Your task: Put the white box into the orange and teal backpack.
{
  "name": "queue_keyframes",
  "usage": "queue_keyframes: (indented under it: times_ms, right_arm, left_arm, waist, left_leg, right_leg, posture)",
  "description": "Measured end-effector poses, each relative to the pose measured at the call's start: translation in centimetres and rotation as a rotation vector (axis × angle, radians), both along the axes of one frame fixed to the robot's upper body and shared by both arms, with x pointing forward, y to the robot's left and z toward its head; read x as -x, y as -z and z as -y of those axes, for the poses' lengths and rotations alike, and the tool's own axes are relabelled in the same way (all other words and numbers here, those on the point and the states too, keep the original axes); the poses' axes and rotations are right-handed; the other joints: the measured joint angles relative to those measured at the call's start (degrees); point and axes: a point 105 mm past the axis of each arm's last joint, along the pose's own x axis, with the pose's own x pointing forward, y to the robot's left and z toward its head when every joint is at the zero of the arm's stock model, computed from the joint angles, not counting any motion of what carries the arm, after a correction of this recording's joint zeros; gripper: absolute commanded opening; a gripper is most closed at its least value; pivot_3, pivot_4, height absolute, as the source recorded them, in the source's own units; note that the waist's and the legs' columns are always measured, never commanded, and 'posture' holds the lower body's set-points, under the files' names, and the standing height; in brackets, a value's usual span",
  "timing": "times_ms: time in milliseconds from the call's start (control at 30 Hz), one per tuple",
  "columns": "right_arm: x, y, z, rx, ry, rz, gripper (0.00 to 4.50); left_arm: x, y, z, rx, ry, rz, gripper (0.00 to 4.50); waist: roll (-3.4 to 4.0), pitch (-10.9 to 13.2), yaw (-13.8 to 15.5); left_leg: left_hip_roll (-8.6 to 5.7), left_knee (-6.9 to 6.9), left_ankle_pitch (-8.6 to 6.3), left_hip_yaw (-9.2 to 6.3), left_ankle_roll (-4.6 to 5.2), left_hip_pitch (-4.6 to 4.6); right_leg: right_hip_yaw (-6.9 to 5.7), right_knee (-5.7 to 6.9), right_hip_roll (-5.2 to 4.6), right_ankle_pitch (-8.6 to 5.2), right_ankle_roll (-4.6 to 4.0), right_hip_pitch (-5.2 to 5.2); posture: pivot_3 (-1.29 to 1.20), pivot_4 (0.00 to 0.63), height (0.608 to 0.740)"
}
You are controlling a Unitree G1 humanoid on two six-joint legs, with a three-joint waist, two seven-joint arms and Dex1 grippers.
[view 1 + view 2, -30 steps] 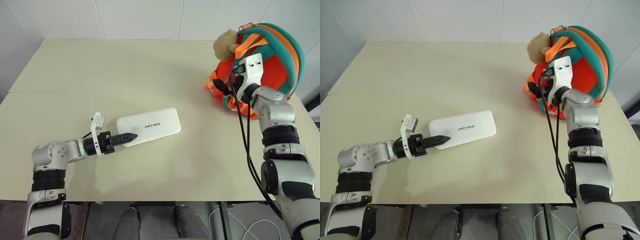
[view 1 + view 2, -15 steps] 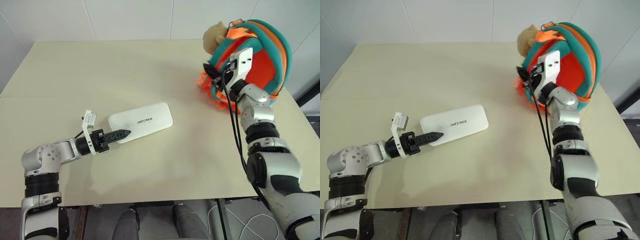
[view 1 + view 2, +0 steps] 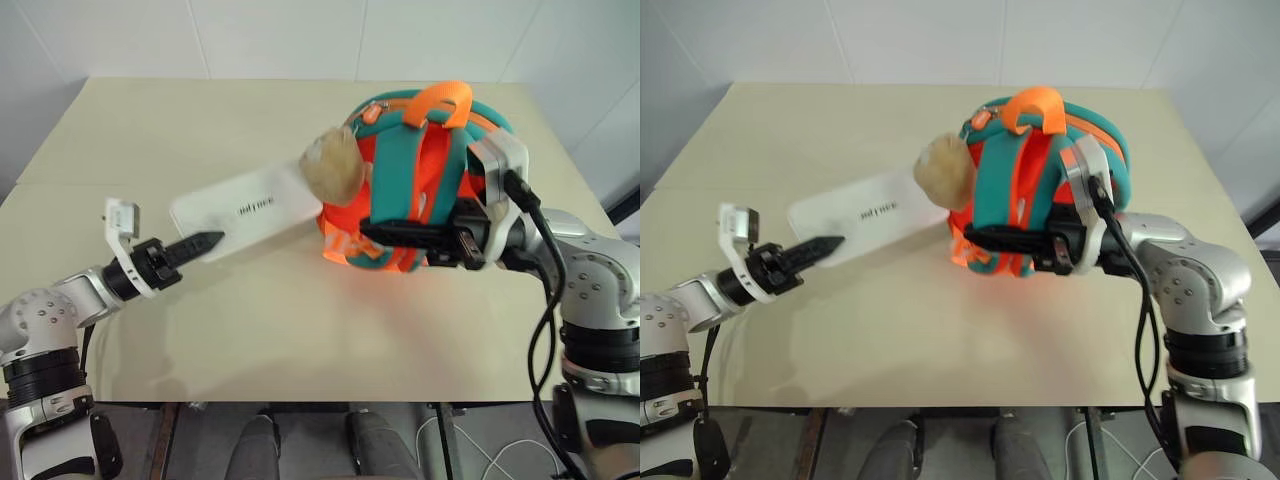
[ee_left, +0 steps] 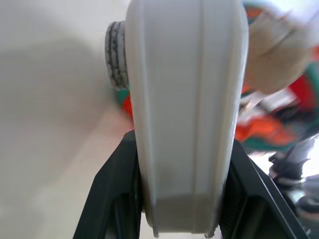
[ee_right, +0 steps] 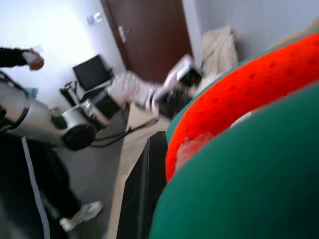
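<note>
My left gripper [image 3: 210, 240] is shut on the near end of the white box [image 3: 245, 207], which is held tilted above the table. In the left wrist view the white box [image 4: 187, 99] sits between the two black fingers [image 4: 112, 199]. The box's far end reaches the tan plush toy [image 3: 333, 165] on the orange and teal backpack [image 3: 440, 185]. The backpack stands at the table's middle right, its orange loop on top. My right gripper [image 3: 372, 233] points left across the backpack's lower front and is shut on it. The right wrist view has orange and teal fabric [image 5: 249, 124] close up.
The beige table [image 3: 200, 120] has free room on its left and along the near edge. Its far edge lies close behind the backpack. A person [image 5: 20, 55] stands beyond the table in the right wrist view.
My right gripper shut on the backpack and pulled it from the far right corner toward the table's middle, turning it. My left gripper lifted the white box off the table.
</note>
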Motion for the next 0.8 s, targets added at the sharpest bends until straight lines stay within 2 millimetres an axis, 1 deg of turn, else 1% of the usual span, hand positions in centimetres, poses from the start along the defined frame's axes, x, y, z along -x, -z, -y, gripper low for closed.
queue_keyframes:
  times_ms: [67, 100, 233, 333, 433, 500, 600, 700, 800]
  right_arm:
    - [-0.3, 0.9, 0.9, 0.029, 0.015, -0.042, 0.02]
    - [-0.6, 1.1, 1.5, 0.042, 0.035, -0.059, 0.02]
    - [-1.4, 1.5, 2.7, 0.063, 0.049, -0.089, 0.02]
    - [-1.9, 1.5, 3.1, 0.085, 0.043, -0.082, 0.02]
    - [-1.7, 1.7, 3.2, 0.109, 0.006, -0.093, 0.02]
    - [-1.8, 1.7, 3.4, 0.13, 0.001, -0.095, 0.02]
    - [-2.0, 1.7, 3.5, 0.144, -0.002, -0.094, 0.02]
    - [-2.3, 1.7, 3.9, 0.162, 0.009, -0.086, 0.02]
    - [-2.3, 1.8, 4.0, 0.17, 0.01, -0.083, 0.02]
  left_arm:
    - [1.0, -1.8, 0.3, 0.013, 0.03, 0.084, 1.46]
    - [1.3, -2.2, 0.4, 0.016, 0.037, 0.103, 1.46]
    - [2.0, -2.3, 0.2, 0.0, 0.028, 0.118, 1.46]
    - [2.4, -3.1, 0.1, -0.06, -0.001, 0.188, 1.46]
    - [2.2, -2.8, 0.2, -0.139, -0.03, 0.23, 1.46]
    - [1.7, -2.2, 0.2, -0.168, -0.052, 0.237, 1.46]
    - [1.6, -2.2, 0.4, -0.185, -0.054, 0.267, 1.46]
    - [0.6, -2.0, 1.1, -0.286, -0.076, 0.359, 1.46]
    - [-0.3, -1.8, 1.2, -0.362, -0.097, 0.438, 1.46]
  waist:
    - [0.01, 0.0, 0.08]
    - [0.01, 0.0, 0.06]
    - [-0.01, 0.02, -0.3]
    - [-0.01, 0.02, -0.23]
    - [-0.01, 0.02, -0.1]
    - [-0.02, 0.03, -0.04]
    - [-0.02, 0.03, -0.03]
    - [-0.02, 0.03, 0.11]
    - [-0.02, 0.03, 0.1]
  left_leg:
    - [-0.18, 0.0, -0.03, 0.08, 0.06, 0.01]
    - [-0.22, 0.0, -0.03, 0.09, 0.07, 0.01]
    - [-0.17, -0.01, -0.04, 0.09, 0.09, 0.01]
    - [-0.16, -0.03, -0.03, 0.09, 0.09, 0.01]
    - [-0.19, -0.03, -0.03, 0.1, 0.08, 0.01]
    - [-0.19, -0.03, -0.03, 0.11, 0.09, 0.0]
    - [-0.19, -0.03, -0.04, 0.11, 0.09, 0.0]
    - [-0.19, -0.04, -0.04, 0.11, 0.09, -0.01]
    - [-0.2, -0.05, -0.04, 0.12, 0.09, -0.01]
  right_leg:
    - [0.02, -0.04, -0.2, 0.0, 0.01, 0.02]
    - [0.01, -0.07, -0.24, 0.0, 0.01, 0.03]
    - [0.01, -0.08, -0.18, 0.0, 0.01, 0.0]
    - [0.01, -0.08, -0.15, 0.0, 0.0, -0.01]
    - [0.01, -0.15, -0.18, 0.0, 0.01, 0.02]
    - [0.01, -0.16, -0.18, 0.0, 0.01, 0.02]
    - [0.01, -0.16, -0.18, 0.0, 0.0, 0.02]
    - [0.0, -0.21, -0.17, 0.0, 0.01, 0.03]
    - [0.01, -0.23, -0.18, 0.0, 0.01, 0.04]
  posture:
    - [0.0, 0.15, 0.74]
    - [0.0, 0.15, 0.74]
    - [0.0, 0.15, 0.74]
    - [0.0, 0.15, 0.74]
    - [0.0, 0.15, 0.74]
    - [0.0, 0.15, 0.74]
    - [0.0, 0.15, 0.74]
    - [0.0, 0.15, 0.74]
    - [0.0, 0.15, 0.74]
